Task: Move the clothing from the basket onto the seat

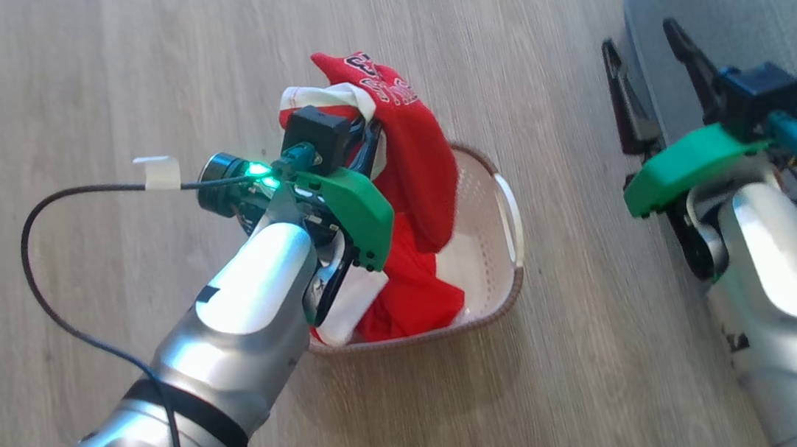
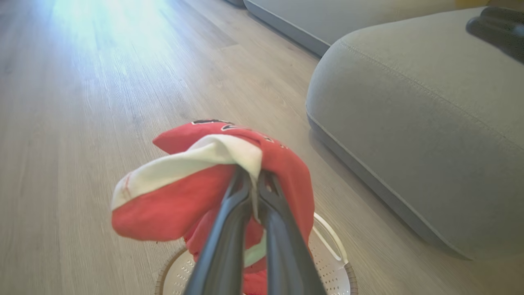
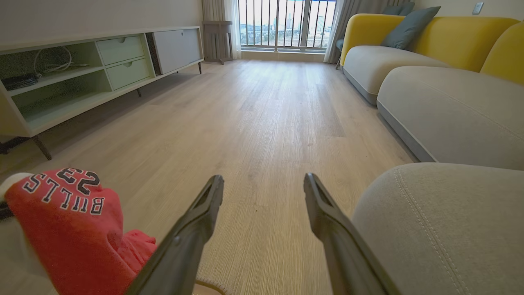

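We look down at a pale wooden floor (image 1: 58, 81) with a cream laundry basket (image 1: 497, 243) standing on it near the middle of the head view. Our left pincer (image 2: 254, 180) is closed tight, its two dark fingers pinching a fold of a red garment (image 1: 422, 169) with white trim and printed lettering. The garment is held up above the basket and drapes over the fingers. Its lower folds hang down into the basket, where more red and white clothing (image 1: 407, 308) lies bunched. We cannot tell whether the hanging part is clear of that pile or caught in it.

The seat (image 2: 409, 102), a large grey cushion with a rounded, stitched edge, lies to the right of the basket and the left pincer, with a strip of bare floor between them. It stands higher than the basket rim.

Our right pincer (image 3: 263, 180) is spread wide and holds nothing. It hovers just beside the near edge of the seat, so the right arm is closer to the seat, but the left arm has the load.

We judge the coming move to be a handover to the right pincer. The garment's long axis hangs straight down, so it probably needs more height for its tail to clear the basket and the cushion edge.
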You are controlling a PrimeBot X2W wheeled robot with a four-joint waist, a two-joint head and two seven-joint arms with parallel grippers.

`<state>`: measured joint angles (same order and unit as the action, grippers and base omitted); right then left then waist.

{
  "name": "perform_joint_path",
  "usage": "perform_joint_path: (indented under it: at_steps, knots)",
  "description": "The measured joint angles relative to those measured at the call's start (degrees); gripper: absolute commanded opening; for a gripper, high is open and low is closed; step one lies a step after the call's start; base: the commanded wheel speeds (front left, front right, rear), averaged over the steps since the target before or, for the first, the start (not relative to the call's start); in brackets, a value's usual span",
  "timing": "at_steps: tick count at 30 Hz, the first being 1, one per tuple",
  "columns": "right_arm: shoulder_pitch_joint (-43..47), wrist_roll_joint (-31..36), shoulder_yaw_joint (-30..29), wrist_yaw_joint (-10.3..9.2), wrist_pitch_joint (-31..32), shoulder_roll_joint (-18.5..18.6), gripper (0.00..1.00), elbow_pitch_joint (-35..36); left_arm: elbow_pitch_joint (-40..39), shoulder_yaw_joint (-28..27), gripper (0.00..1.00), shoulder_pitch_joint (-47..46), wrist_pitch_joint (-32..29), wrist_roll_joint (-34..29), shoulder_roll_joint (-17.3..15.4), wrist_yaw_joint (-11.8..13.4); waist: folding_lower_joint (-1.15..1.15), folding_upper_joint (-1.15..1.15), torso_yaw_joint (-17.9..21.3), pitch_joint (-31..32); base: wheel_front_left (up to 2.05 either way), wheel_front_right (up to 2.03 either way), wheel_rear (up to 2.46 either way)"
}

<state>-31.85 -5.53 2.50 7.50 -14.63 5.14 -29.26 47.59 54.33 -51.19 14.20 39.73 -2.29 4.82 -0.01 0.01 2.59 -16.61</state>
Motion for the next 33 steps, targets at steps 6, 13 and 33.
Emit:
perform_joint_path:
  at_steps: [6,13,33]
  knots:
    - [3.05,0.0,-0.41,0.0,0.0,0.01,1.0,-0.7,-4.36,-3.22,0.0,0.9,0.01,-2.43,0.03,0.13,0.0,0.0,-1.22,4.16,0.0,0.0,0.0]
    - [6.28,-0.08,-0.47,0.0,0.0,-0.02,1.0,-1.02,-10.87,-6.44,0.0,0.8,0.03,-6.27,0.03,0.12,0.0,0.0,-2.08,8.42,0.0,0.0,0.0]
    - [6.34,-5.5,16.95,0.0,0.0,0.2,1.0,4.34,-15.9,-7.7,0.0,0.1,0.24,-7.99,-0.13,0.25,0.01,0.0,-1.71,8.93,0.0,0.0,0.0]
